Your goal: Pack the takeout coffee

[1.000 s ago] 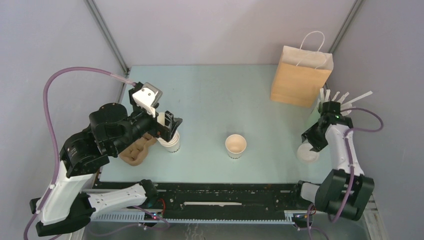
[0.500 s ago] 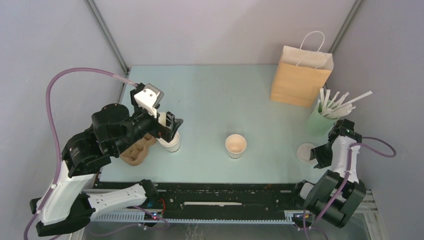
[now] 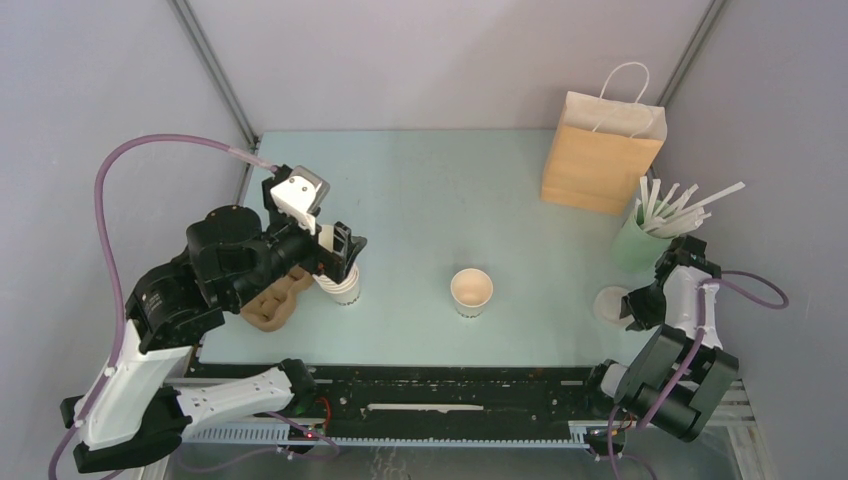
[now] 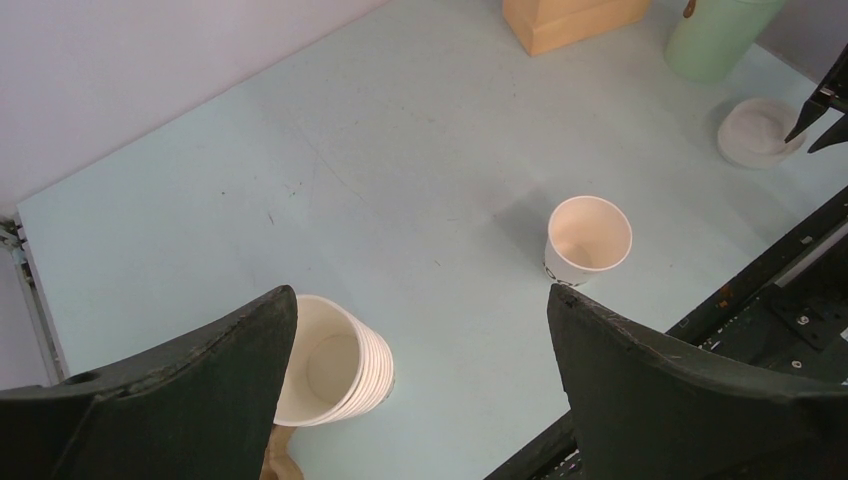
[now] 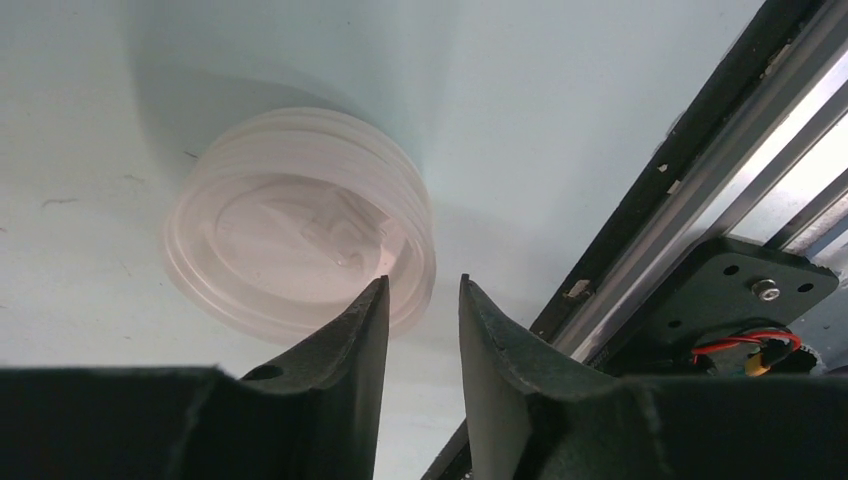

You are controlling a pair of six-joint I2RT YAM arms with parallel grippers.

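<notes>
The single cream paper cup (image 3: 471, 291) stands upright and open at the table's middle front, with no lid on it; it also shows in the left wrist view (image 4: 588, 237). A stack of white lids (image 3: 611, 304) lies at the right front. My right gripper (image 3: 636, 308) is low at that stack's right edge. In the right wrist view (image 5: 423, 283) its jaws are a narrow gap apart and empty, one fingertip (image 5: 372, 300) over the rim of the lids (image 5: 290, 240). My left gripper (image 3: 340, 255) is wide open and empty above the stack of nested cups (image 4: 335, 360).
A brown paper bag (image 3: 600, 150) with white handles stands at the back right. A green cup of white straws (image 3: 638, 240) stands just behind the lids. A brown pulp cup carrier (image 3: 270, 302) lies left of the nested cups (image 3: 343, 285). A black rail (image 5: 700, 190) runs along the table's near edge.
My right arm has swung from beside the straw cup back toward the near edge and lowered its gripper beside the lid stack. The left arm has barely moved.
</notes>
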